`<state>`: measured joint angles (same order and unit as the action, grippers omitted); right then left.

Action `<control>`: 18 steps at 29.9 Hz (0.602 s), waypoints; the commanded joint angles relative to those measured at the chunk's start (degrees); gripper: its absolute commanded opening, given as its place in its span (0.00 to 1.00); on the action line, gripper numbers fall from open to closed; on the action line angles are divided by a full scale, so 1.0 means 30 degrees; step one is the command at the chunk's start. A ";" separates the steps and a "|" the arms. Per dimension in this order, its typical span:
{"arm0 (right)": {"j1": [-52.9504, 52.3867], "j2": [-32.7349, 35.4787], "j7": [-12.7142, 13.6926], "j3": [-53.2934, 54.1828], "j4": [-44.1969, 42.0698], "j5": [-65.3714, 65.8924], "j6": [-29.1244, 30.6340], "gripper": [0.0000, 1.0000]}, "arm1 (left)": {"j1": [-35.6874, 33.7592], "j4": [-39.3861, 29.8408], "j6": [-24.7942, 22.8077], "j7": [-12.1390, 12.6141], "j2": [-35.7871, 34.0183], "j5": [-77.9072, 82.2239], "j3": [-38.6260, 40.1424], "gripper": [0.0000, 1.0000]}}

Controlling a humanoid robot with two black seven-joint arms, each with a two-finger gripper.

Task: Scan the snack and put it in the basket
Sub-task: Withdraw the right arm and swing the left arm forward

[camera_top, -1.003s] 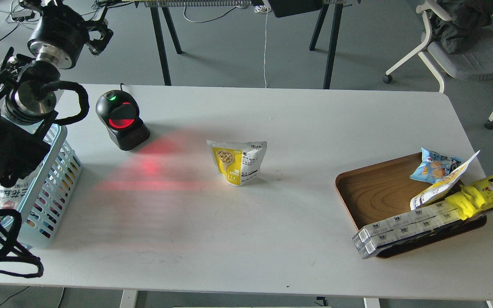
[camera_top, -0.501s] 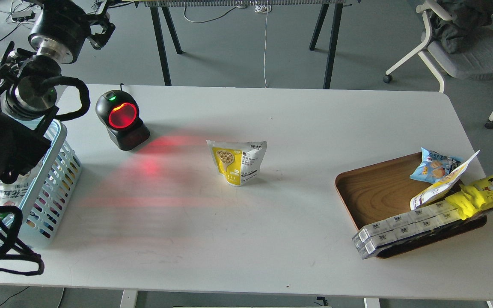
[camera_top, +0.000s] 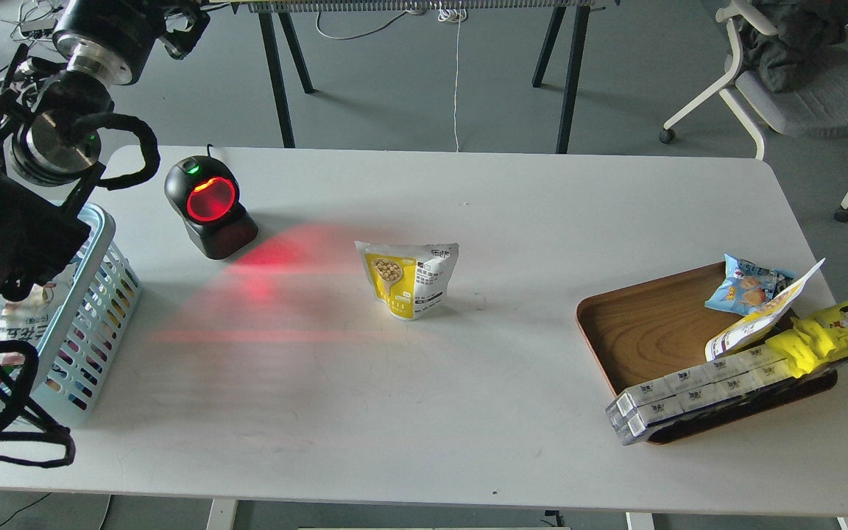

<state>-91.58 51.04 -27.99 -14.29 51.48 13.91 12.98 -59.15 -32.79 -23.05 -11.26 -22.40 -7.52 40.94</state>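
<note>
Left tool (camera_top: pixel 182 31) at top-left edge, above floor beyond desk (camera_top: pixel 512 199), partly cut off by frame; dark, fingers indistinct, opening cannot be told; nothing seen in it. Basket (camera_top: pixel 104 283) on desk's left edge, half hidden behind arm. Scanner (camera_top: pixel 209 206) glows red. Snack (camera_top: pixel 409 278) stands upright mid-desk, untouched. Wooden tray (camera_top: pixel 637 331) right, packets piled, one overhanging. Right tool out of view.

The snack pouch (camera_top: pixel 409 278) stands upright near the middle of my table, yellow panel with round tan pieces beside white printed panel. My light blue slotted basket (camera_top: pixel 93 309) sits at the left edge, holding a packet.
</note>
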 commanded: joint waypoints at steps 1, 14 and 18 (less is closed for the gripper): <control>0.1314 -0.1422 -0.0003 0.0136 -0.2300 -0.2697 0.0156 0.99 | -0.0730 -0.0055 -0.0343 -0.0027 -0.0062 0.0688 -0.1428 1.00; 0.6911 -0.9068 0.1970 1.1344 -1.1619 -0.7098 0.3497 0.99 | -0.2754 -0.3946 -0.0694 0.1408 -0.3750 0.3408 -0.6028 1.00; 0.7994 -1.0009 0.3441 1.5451 -1.1915 -0.7098 0.3497 0.99 | -0.2637 -0.7254 -0.0665 0.1350 -0.5332 0.7298 -0.6235 1.00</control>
<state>-69.98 22.88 -20.21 24.20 16.35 -7.39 23.43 -67.34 -47.83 -25.08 -7.11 -35.27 6.38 22.71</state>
